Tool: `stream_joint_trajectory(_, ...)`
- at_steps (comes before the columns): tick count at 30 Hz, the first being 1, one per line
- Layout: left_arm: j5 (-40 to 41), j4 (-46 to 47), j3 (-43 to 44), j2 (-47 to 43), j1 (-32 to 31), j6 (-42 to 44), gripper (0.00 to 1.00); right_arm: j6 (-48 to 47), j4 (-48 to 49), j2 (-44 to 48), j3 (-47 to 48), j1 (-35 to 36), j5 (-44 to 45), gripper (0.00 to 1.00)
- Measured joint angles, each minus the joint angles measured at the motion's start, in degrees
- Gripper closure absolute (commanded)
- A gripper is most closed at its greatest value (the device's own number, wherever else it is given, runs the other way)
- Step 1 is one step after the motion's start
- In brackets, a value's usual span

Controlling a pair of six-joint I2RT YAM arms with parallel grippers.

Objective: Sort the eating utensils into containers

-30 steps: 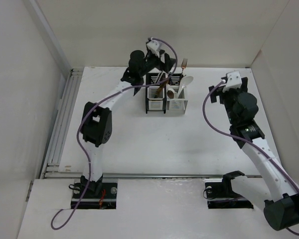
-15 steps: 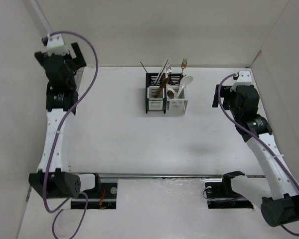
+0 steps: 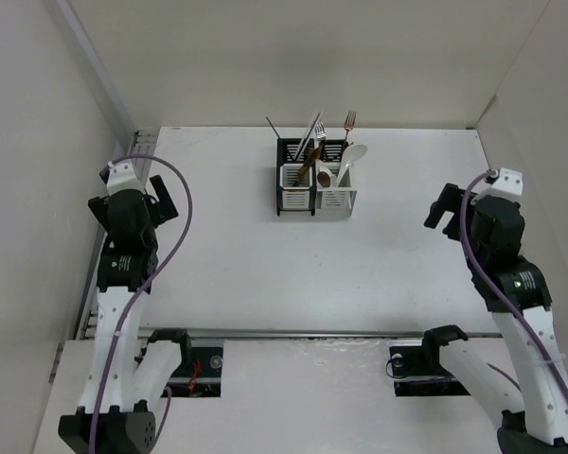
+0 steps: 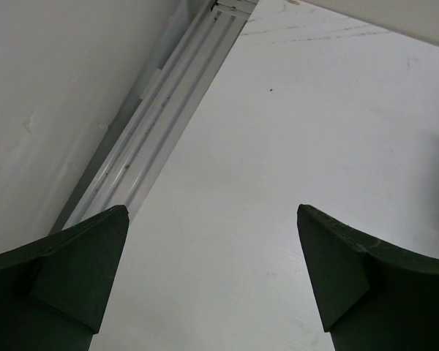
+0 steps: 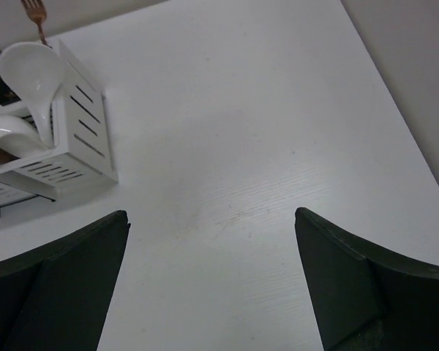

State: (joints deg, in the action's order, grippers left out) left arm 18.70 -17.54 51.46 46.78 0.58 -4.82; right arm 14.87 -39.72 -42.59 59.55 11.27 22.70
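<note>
The two joined containers (image 3: pixel 314 187) stand at the back middle of the table. The eating utensils stand in them: a copper fork (image 3: pixel 348 123), a white soup spoon (image 3: pixel 354 157), a silver fork (image 3: pixel 314 129), a brown spoon (image 3: pixel 308 164) and a thin dark chopstick (image 3: pixel 274 127). My left gripper (image 3: pixel 131 197) is open and empty at the table's left side (image 4: pixel 211 212). My right gripper (image 3: pixel 478 203) is open and empty at the right side (image 5: pixel 211 215). The right wrist view shows the white container (image 5: pixel 62 142), white spoons (image 5: pixel 29 67) and the copper fork (image 5: pixel 35 13) at its top left.
A metal rail (image 3: pixel 123 227) runs along the table's left edge, close beside my left gripper; it also shows in the left wrist view (image 4: pixel 161 110). White walls enclose the left, back and right. The table's right edge (image 5: pixel 410 131) lies near my right gripper.
My left arm has left the containers, swung to the far left and come back toward the near left. My right arm has drawn back toward the near right. The utensils stay in the containers.
</note>
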Motion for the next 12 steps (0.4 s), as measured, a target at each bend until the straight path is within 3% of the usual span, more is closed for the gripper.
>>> stream_joint_trajectory(12,0.17,-0.42,-1.86,-3.58,-0.52,-2.45,0.01,4.13,-4.92,4.79,0.0,0.0,-1.99,0.0)
